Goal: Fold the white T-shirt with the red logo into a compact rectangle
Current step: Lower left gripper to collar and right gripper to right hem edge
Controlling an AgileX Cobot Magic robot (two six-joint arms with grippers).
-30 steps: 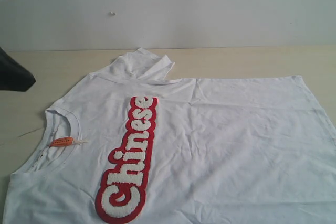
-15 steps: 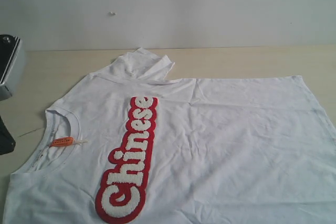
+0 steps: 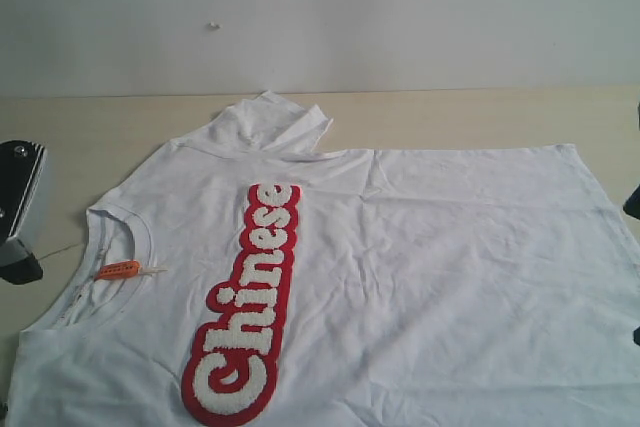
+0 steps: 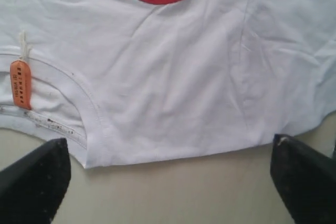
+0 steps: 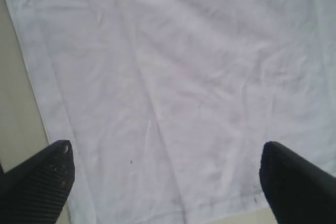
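The white T-shirt lies spread flat on the table, collar to the left and hem to the right, its far sleeve folded in at the back. The red logo runs along the chest. An orange neck tag sits in the collar. My left gripper hovers at the left edge beside the collar, open; in the left wrist view its fingers straddle bare table just off the shoulder edge. My right gripper shows only at the right edge, open above the hem area.
The light wooden table extends behind the shirt to a white wall. A strip of bare table lies beside the shoulder. The shirt runs off the near edge of the exterior view.
My left gripper has come further in from the left edge toward the collar. My right gripper has entered at the right edge. The shirt has not moved.
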